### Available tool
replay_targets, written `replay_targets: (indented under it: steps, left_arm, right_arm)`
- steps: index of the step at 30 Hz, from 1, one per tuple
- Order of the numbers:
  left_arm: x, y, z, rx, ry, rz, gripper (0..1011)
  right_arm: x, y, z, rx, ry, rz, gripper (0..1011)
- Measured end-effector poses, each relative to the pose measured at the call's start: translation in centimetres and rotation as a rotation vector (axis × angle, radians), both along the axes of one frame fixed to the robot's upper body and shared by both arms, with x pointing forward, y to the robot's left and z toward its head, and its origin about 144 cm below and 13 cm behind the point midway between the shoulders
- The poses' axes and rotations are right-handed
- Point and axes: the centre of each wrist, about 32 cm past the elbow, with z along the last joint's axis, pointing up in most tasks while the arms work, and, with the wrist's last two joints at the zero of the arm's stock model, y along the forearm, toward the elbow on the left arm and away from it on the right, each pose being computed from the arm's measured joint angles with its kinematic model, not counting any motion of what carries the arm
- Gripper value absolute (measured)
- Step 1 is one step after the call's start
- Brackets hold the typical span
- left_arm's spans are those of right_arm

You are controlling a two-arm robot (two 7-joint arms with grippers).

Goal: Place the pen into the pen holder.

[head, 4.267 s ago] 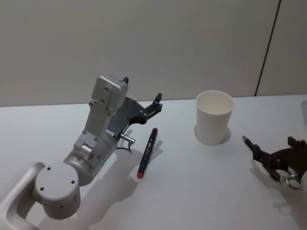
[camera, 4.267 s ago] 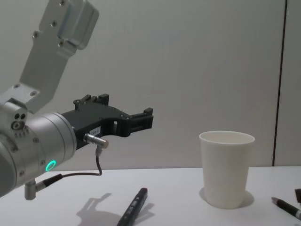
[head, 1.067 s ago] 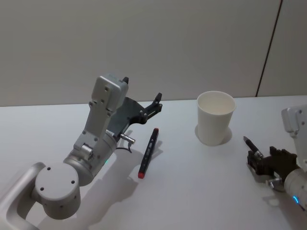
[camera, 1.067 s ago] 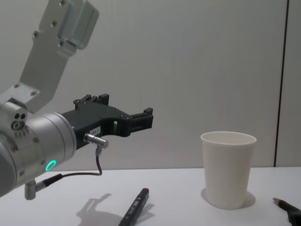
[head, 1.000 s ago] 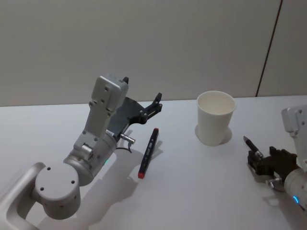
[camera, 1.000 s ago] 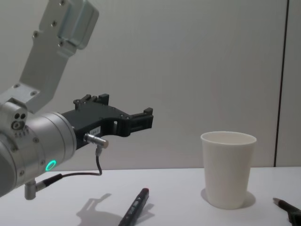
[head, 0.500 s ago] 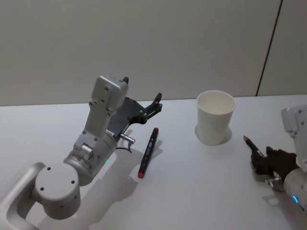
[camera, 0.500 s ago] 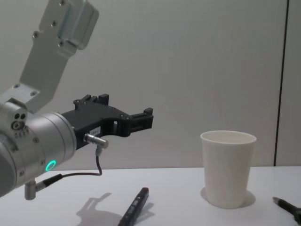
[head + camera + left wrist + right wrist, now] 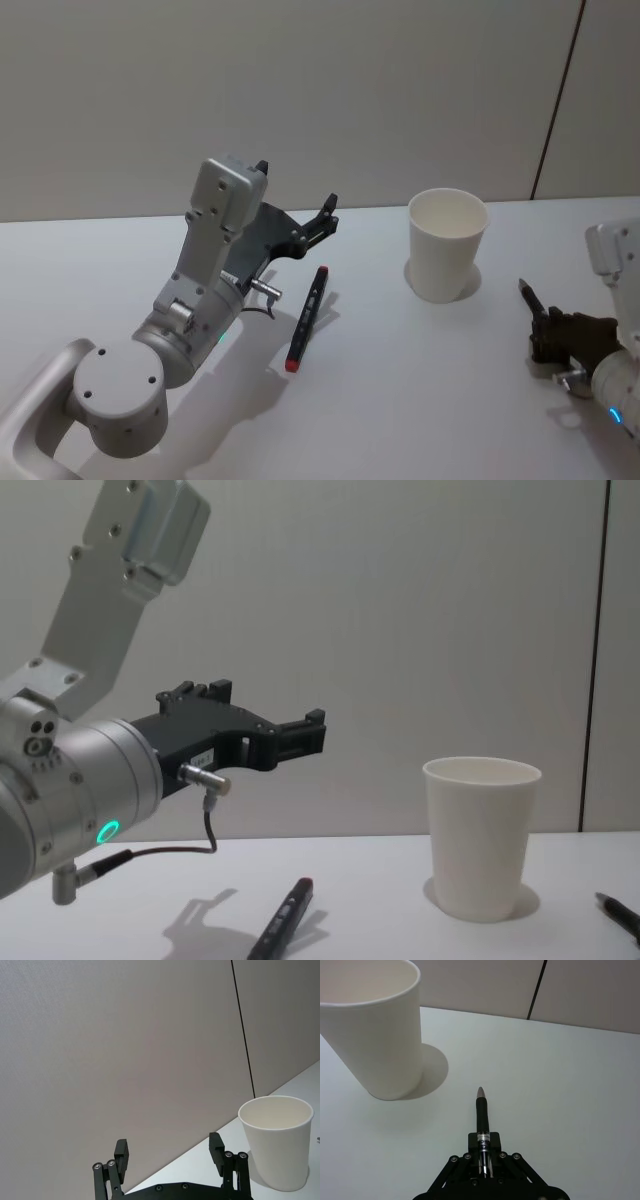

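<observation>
A white paper cup, the pen holder (image 9: 447, 246), stands upright on the table (image 9: 400, 400). My right gripper (image 9: 546, 330) is low at the table's right side, shut on a dark pen (image 9: 528, 297) whose tip points away towards the back. In the right wrist view that pen (image 9: 481, 1112) juts out of the gripper (image 9: 484, 1141), with the cup (image 9: 375, 1035) farther off to one side. My left gripper (image 9: 322, 216) hovers open above the table, left of the cup, nothing between its fingers (image 9: 122, 1152). A second black pen with a red end (image 9: 307, 318) lies flat below it.
A pale wall closes off the back of the white table. The left arm's large silver joints (image 9: 120, 390) take up the near left. In the chest view the red-ended pen (image 9: 284, 920) lies left of the cup (image 9: 480, 840).
The right gripper has shut on the dark pen and swung it a little to the right, so its tip now points more straight back. The left arm, cup and red-ended pen have not moved.
</observation>
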Motion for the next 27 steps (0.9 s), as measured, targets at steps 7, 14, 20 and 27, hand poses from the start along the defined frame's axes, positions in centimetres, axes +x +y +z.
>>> replay_targets:
  steps: [7, 14, 20, 27]
  left_arm:
    - [0.00, 0.00, 0.00, 0.000, 0.000, 0.000, 1001]
    - [0.00, 0.00, 0.00, 0.000, 0.000, 0.000, 1001]
    - [0.00, 0.00, 0.00, 0.000, 0.000, 0.000, 1001]
    - [0.00, 0.00, 0.00, 0.000, 0.000, 0.000, 1001]
  right_arm:
    - [0.05, -0.02, 0.06, 0.002, -0.005, 0.004, 123]
    - [0.20, -0.20, 0.28, 0.012, -0.051, 0.019, 123]
    - [0.37, -0.40, 0.52, 0.020, -0.107, 0.035, 123]
    - [0.68, -0.71, 0.95, 0.036, -0.206, 0.066, 123]
